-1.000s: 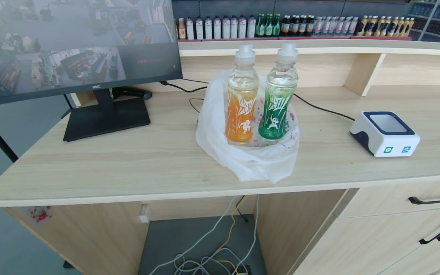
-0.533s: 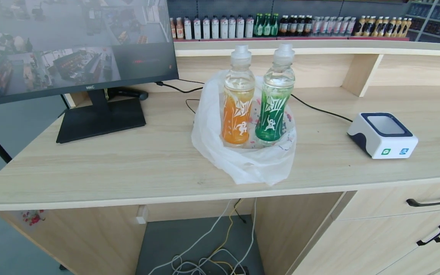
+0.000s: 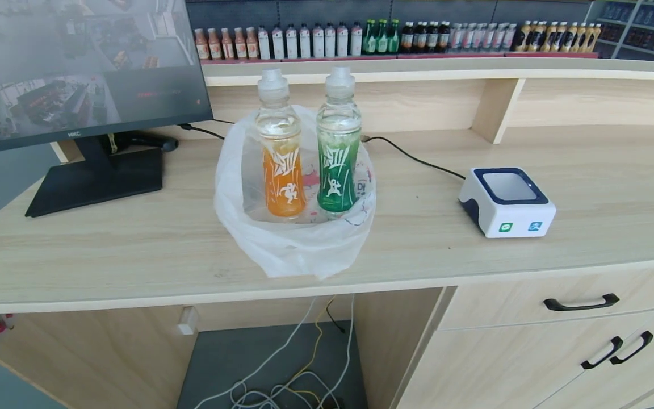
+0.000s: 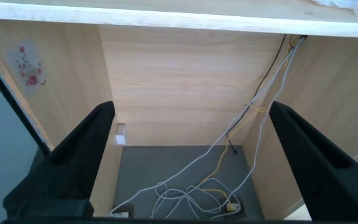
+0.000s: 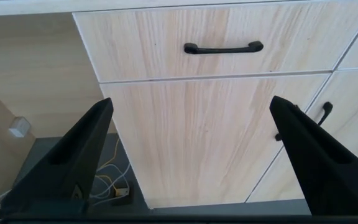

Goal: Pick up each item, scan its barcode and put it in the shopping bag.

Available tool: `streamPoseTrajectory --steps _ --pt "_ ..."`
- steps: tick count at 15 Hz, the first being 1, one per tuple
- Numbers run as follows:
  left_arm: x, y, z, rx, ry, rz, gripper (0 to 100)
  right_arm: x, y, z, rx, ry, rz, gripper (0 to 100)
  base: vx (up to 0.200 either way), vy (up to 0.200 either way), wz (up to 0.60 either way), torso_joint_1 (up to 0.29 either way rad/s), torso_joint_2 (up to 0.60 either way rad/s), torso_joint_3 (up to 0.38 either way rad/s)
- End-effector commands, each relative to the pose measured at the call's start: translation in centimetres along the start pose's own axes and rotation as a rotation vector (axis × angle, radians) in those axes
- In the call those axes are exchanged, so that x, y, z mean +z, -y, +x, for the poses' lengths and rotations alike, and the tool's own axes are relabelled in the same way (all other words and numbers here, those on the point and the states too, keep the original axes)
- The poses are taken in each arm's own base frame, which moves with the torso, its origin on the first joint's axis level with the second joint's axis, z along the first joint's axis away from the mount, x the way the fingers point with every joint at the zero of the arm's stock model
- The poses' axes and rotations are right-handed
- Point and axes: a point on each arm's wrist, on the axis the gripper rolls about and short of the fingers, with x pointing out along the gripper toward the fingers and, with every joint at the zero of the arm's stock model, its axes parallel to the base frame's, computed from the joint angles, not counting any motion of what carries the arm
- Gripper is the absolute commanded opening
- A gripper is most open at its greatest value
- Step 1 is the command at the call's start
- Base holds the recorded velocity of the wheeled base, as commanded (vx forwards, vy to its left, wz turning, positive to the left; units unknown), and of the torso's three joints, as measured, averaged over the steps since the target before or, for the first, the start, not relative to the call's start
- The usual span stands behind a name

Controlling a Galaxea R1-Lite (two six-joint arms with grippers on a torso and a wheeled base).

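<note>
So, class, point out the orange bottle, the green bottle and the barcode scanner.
orange bottle (image 3: 283, 184), head view, on its orange label.
green bottle (image 3: 335, 179), head view, on its green label.
barcode scanner (image 3: 507, 186), head view, on its top window.

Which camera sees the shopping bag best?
The head view: the whole white bag sits open on the counter, holding an orange bottle and a green bottle. The left wrist view catches only a white scrap, probably the bag, on the counter's edge. The right wrist view faces drawers.
</note>
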Motion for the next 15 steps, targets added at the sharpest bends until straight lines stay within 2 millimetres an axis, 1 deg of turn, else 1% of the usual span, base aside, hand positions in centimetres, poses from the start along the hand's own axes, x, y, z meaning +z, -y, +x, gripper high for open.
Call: streamPoseTrajectory --steps 1,15 --pt "0.0 0.0 0.0 0.0 0.0 -0.003 100 0.0 0.0 0.01 0.0 -0.002 0.0 100 0.0 -0.2 0.0 0.007 0.0 0.002" --pt "0.0 0.0 0.0 0.002 0.0 -0.005 100 0.0 0.0 0.01 0.0 -0.002 -0.003 100 0.0 -0.2 0.0 0.004 0.0 0.003"
